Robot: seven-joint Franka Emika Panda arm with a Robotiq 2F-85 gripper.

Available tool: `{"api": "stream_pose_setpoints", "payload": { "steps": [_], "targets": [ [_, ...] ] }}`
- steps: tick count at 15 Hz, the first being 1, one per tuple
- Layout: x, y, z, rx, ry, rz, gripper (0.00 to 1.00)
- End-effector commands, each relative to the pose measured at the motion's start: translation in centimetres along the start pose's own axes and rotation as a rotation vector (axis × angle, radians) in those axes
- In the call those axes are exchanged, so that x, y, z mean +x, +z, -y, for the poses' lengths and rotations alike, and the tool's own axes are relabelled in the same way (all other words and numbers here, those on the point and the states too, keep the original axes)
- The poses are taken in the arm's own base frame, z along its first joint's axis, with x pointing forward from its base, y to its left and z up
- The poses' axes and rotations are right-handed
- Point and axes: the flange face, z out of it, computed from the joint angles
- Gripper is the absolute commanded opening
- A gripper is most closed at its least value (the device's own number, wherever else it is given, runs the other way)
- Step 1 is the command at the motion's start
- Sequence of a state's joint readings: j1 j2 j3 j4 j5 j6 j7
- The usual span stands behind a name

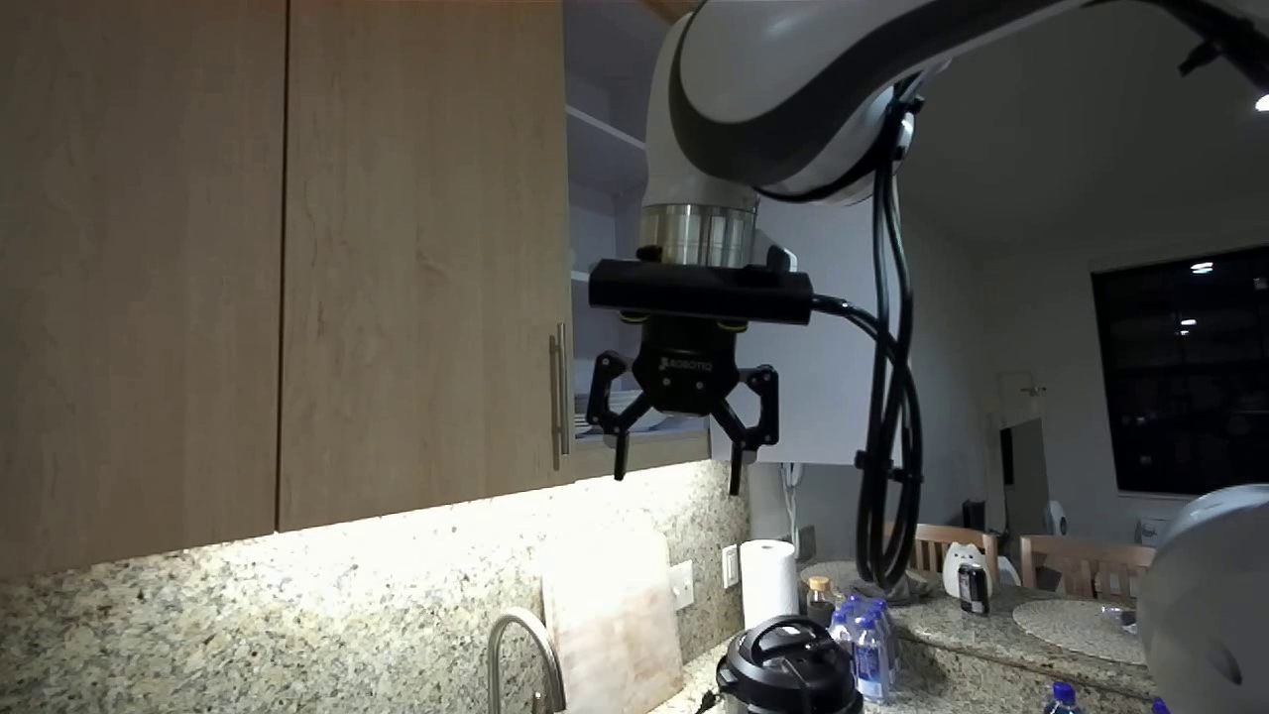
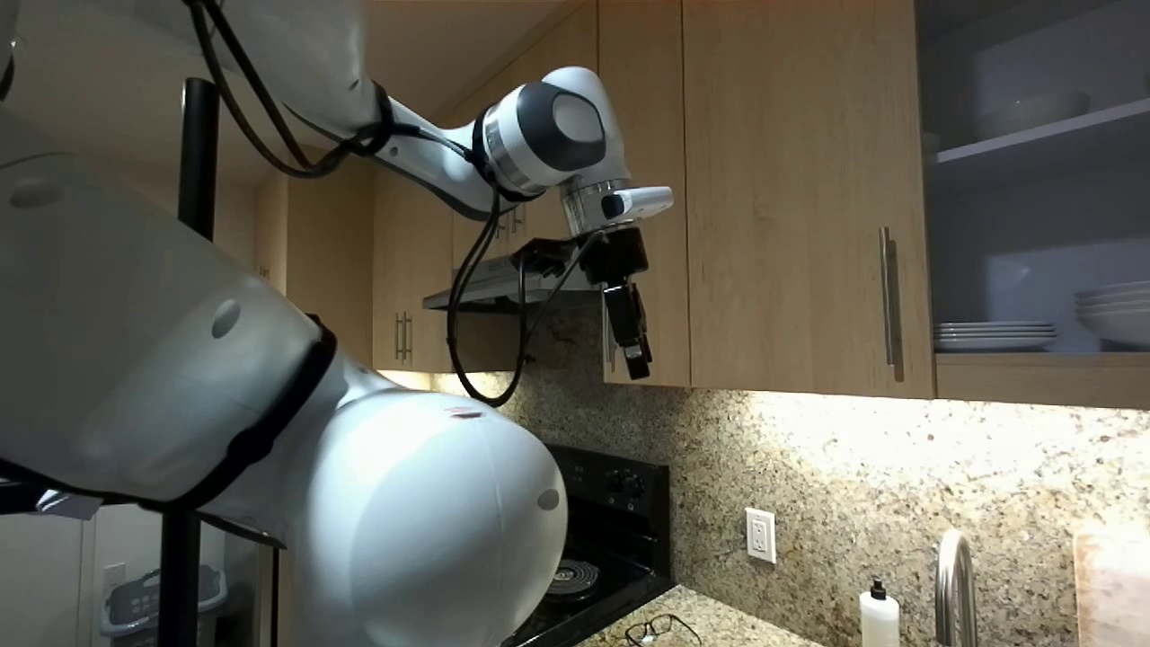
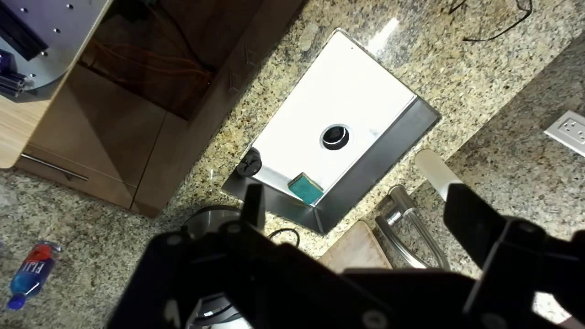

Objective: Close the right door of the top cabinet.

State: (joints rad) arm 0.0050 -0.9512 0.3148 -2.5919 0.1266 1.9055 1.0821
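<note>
Holds the gripper [image 1: 678,483] pointing down mid-frame in an exterior view, spread apart and empty, presumably for pushing rather than grasping the right door [image 1: 818,397], standing wide open behind, just right of centre, and leaving the top cabinet [image 1: 669,451] exposed.

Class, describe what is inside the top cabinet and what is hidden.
In an exterior view, the top cabinet shows stacked plates and, beside them, stacked bowls; a dim bowl sits on the shelf above. The closed handled door covers whatever lies behind it.
</note>
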Motion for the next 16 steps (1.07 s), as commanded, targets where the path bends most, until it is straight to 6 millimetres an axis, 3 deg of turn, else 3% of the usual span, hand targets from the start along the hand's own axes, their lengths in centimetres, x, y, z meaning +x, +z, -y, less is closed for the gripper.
{"api": "stream_pose_setpoints", "payload": {
  "steps": [1, 5, 9, 16],
  "targets": [
    [0.0, -0.1, 0.0, -0.001, 0.0, 0.0, 1.0],
    [1.5, -0.4, -0.5, -0.005, 0.05, -0.009, 1.0],
    [5.3, -2.2, -2.6, 0.004, 0.144, -0.02, 1.0],
    [13.4, -8.2, -9.3, 0.023, 0.392, -0.079, 1.0]
  ]
}}
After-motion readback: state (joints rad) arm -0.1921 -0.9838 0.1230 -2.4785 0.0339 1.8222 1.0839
